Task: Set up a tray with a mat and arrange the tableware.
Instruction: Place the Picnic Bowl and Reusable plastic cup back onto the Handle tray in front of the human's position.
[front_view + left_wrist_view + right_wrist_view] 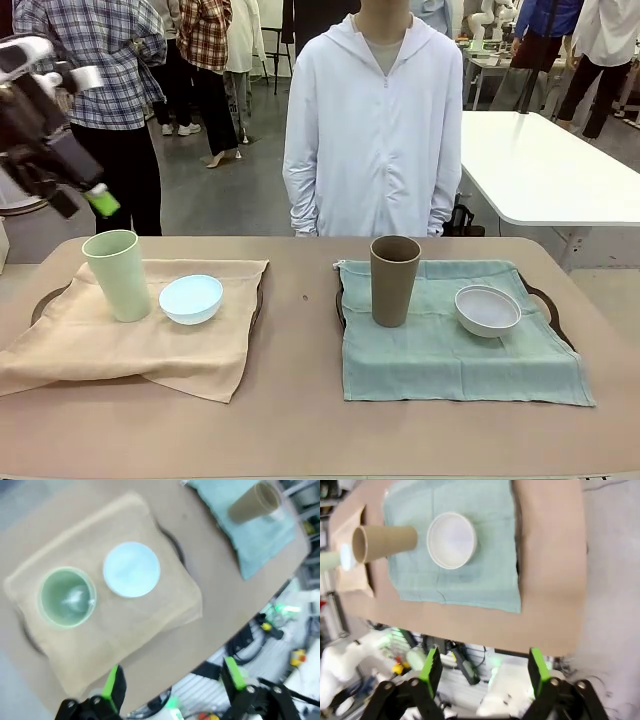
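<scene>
Now both trays stand laid, each with its mat, a cup and a bowl.

The pale green cup and light blue bowl sit side by side on the beige mat; the brown cup and white bowl share the green mat. The left gripper and right gripper hang high, fingers spread and empty. The arranging looks finished; what remains, seemingly, is for the arms to keep clear of the tall cups.

pale green cup upright, beside light blue bowl on beige mat | brown cup upright, near white bowl on teal mat
</scene>
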